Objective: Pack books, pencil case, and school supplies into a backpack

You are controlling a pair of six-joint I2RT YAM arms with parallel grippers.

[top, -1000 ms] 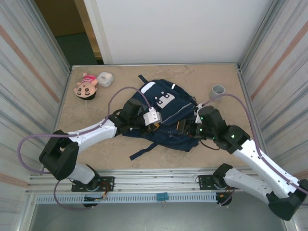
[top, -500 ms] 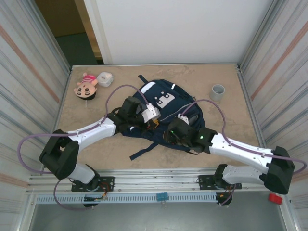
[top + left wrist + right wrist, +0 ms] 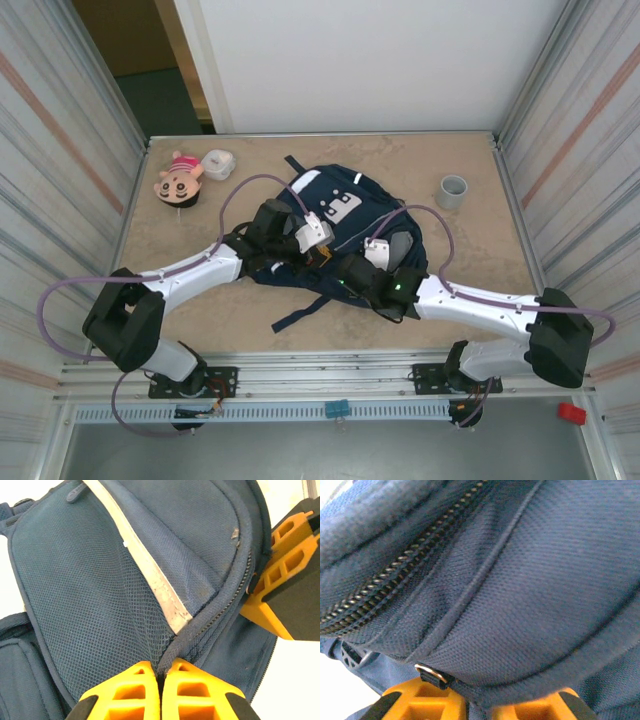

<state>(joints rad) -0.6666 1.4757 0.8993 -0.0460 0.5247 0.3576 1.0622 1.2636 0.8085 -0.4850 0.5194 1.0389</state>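
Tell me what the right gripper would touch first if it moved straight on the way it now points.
The backpack: its navy fabric, below the zipper, lies directly ahead of the right gripper and seems to touch it.

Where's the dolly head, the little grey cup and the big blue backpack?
doll head (image 3: 177,185): top view, on its face.
grey cup (image 3: 453,190): top view, on its open mouth.
backpack (image 3: 335,188): top view, navy fabric near its top.
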